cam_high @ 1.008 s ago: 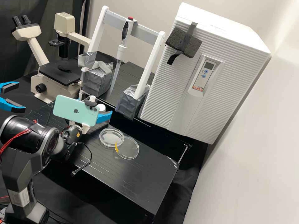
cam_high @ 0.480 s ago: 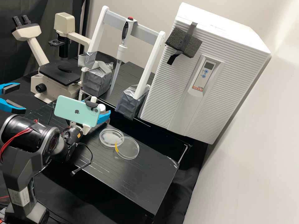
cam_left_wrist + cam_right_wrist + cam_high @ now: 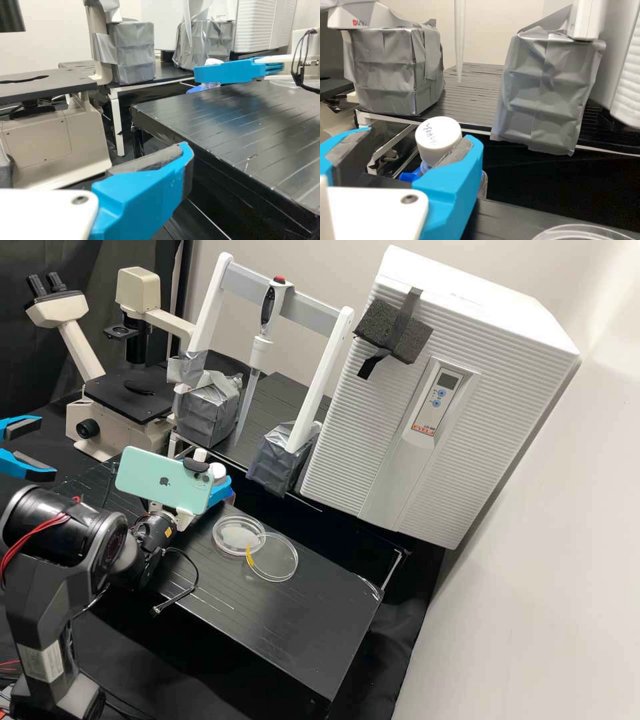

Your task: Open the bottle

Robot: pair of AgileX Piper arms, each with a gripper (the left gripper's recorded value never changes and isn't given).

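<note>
Bottle [image 3: 438,139], white-capped, inside the right pincer [image 3: 406,150], blue tips closed, clamped; left pincer [image 3: 44,447] apart beside the microscope [image 3: 113,407]

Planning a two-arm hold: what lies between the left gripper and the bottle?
In the left wrist view, a bare stretch of black bench top lies between the left gripper and the bottle; the right gripper's fingers flank the bottle's cap.
</note>
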